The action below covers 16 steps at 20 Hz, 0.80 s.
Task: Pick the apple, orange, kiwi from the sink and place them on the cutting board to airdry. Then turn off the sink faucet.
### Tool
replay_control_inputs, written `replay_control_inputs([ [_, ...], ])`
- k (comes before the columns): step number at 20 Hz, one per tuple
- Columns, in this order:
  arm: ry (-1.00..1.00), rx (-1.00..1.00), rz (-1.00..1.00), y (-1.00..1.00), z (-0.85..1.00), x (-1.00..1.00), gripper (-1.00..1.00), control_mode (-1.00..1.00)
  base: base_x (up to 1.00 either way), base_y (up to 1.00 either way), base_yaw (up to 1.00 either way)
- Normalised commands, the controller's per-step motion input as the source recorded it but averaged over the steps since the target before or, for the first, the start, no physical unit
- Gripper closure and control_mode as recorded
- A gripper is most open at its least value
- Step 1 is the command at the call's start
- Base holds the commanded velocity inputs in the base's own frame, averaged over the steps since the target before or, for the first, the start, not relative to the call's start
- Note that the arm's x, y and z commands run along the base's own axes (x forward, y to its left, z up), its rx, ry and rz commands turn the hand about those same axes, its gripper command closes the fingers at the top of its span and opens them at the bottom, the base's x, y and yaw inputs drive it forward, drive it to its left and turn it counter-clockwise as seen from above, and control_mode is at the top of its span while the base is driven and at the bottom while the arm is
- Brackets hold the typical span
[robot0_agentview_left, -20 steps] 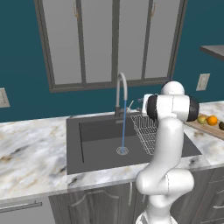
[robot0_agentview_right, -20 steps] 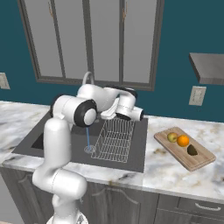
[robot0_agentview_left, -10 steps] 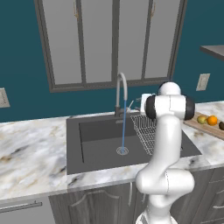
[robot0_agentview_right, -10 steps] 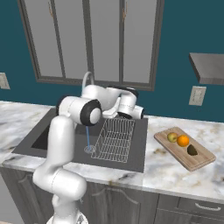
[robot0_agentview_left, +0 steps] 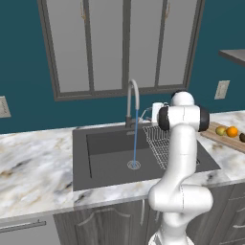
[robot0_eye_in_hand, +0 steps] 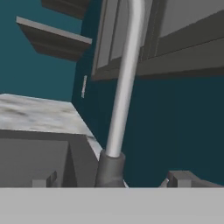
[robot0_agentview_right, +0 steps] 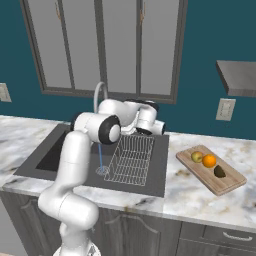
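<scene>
Wooden board [robot0_agentview_right: 212, 177] on the marble counter [robot0_agentview_right: 200, 200] right of the sink [robot0_agentview_right: 155, 172], carrying three fruits: one apple [robot0_agentview_right: 197, 156], one orange [robot0_agentview_right: 209, 160], one kiwi [robot0_agentview_right: 219, 171]; apple and orange touching or nearly so, kiwi just beside the orange toward the board's near end; same three seen at the right edge of the left base view as apple [robot0_agentview_left: 220, 130], orange [robot0_agentview_left: 232, 131] and kiwi [robot0_agentview_left: 242, 137] on the board [robot0_agentview_left: 225, 141]; one dark grey sink [robot0_agentview_left: 103, 165] with one round drain [robot0_agentview_left: 134, 165] and one wire rack [robot0_agentview_left: 160, 143] at its right end; rack [robot0_agentview_right: 131, 159] bare of fruit; one faucet [robot0_agentview_left: 132, 103] behind the basin, thin blue stream of water [robot0_agentview_left: 135, 139] falling from the spout to the drain, so tap on; two wall outlets in the right base view, one at each side; one grey shelf [robot0_agentview_right: 239, 76] at upper right; claw [robot0_eye_in_hand: 113, 180] spread wide, holding nothing, fingertips [robot0_eye_in_hand: 181, 178] well apart on either side of the faucet's dark base; grey stem of the faucet [robot0_eye_in_hand: 124, 83] rising right between them in the hand view, whether touching cannot be told; in the right base view, claw [robot0_agentview_right: 150, 131] at the back of the sink above the rack's far edge, close to the faucet [robot0_agentview_right: 99, 95]
</scene>
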Motion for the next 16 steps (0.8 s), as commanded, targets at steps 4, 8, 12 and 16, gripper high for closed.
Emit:
replay_control_inputs([
  [4, 0.00, 0.00, 0.03, 0.00, -0.13, 0.28, -1.00, -1.00, 0.00, 0.00, 0.00],
  [8, 0.00, 0.00, 0.03, 0.00, -0.08, 0.28, -1.00, -1.00, 0.00, 0.00, 0.00],
  [12, 0.00, 0.00, 0.02, 0.00, -0.13, 0.21, -1.00, -1.00, 0.00, 0.00, 0.00],
  [16, 0.00, 0.00, 0.01, 0.00, -0.24, 0.09, -1.00, -1.00, 0.00, 0.00, 0.00],
])
